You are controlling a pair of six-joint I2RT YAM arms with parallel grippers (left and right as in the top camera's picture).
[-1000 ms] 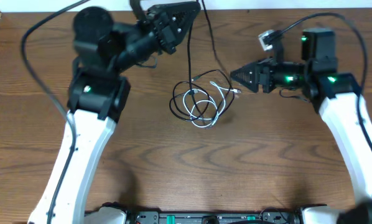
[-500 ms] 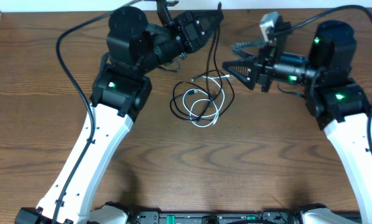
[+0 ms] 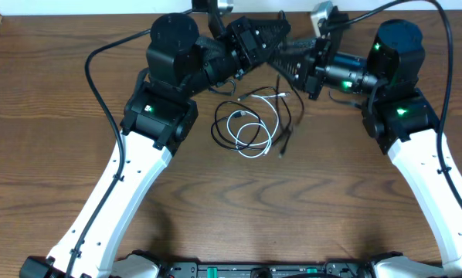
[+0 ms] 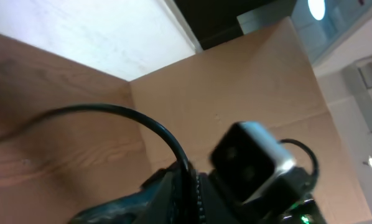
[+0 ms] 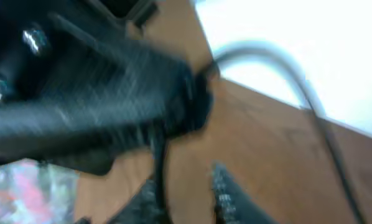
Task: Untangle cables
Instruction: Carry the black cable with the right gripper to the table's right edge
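A tangle of thin cables, a white loop (image 3: 249,130) and black cords (image 3: 225,123), lies mid-table in the overhead view. One separate black cable (image 3: 280,104) hangs at my two grippers, and its plug end (image 3: 283,147) hangs near the table. My left gripper (image 3: 282,29) is raised at the back and shut on this black cable (image 4: 185,177). My right gripper (image 3: 287,60) faces it, almost touching. In the right wrist view its fingers (image 5: 189,196) are apart with the black cable (image 5: 161,168) running between them along the left finger.
Thick black robot wires arc over both arms (image 3: 92,69) (image 3: 447,54). The wooden table's back edge meets a white wall (image 3: 76,6). A cardboard wall (image 4: 248,74) shows in the left wrist view.
Both grippers moved toward each other at the back centre. The left carried the black cable rightward. The right swung left onto it. The cable's free end now hangs right of the tangle.
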